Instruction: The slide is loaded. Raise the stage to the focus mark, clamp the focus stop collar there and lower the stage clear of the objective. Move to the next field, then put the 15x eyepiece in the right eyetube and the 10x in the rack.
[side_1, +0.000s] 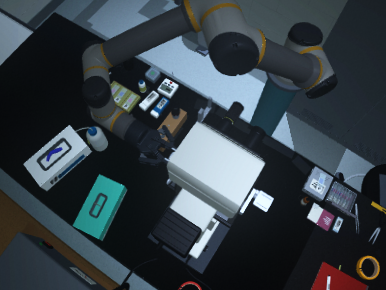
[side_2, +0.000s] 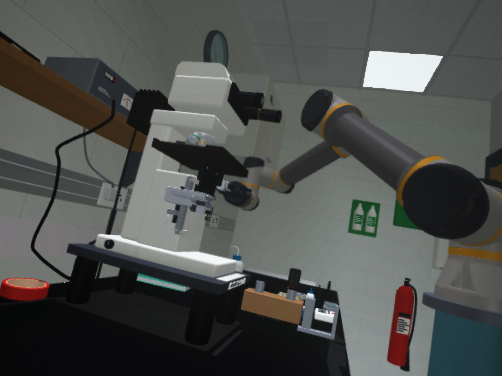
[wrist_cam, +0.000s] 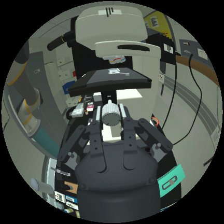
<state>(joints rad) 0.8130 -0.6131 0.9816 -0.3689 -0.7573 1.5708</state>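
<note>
The microscope (side_2: 185, 165) stands on a black platform in the middle of the bench. Its black stage (wrist_cam: 110, 79) carries the slide (wrist_cam: 115, 71) under the objective turret (wrist_cam: 115, 60). Below the stage, a ribbed grey knob (wrist_cam: 111, 115) sticks out toward my gripper. The knob is gripped between the fingers of my gripper (wrist_cam: 111, 116), which has closed on it. The gripper (side_2: 227, 189) reaches in from the side, under the stage. Two black eyepieces (side_2: 260, 107) sit in the eyetubes on the head. A wooden rack (side_2: 272, 304) with a dark eyepiece (side_2: 294, 277) stands on the bench beyond.
A white instrument box (side_1: 57, 157) and a teal box (side_1: 100, 206) lie left of the microscope. A wash bottle (side_1: 96, 138) stands near my forearm. Small devices (side_1: 160, 97) lie behind. Slide boxes and tape (side_1: 367, 267) lie far right. A black cable (side_2: 55, 200) hangs behind the microscope.
</note>
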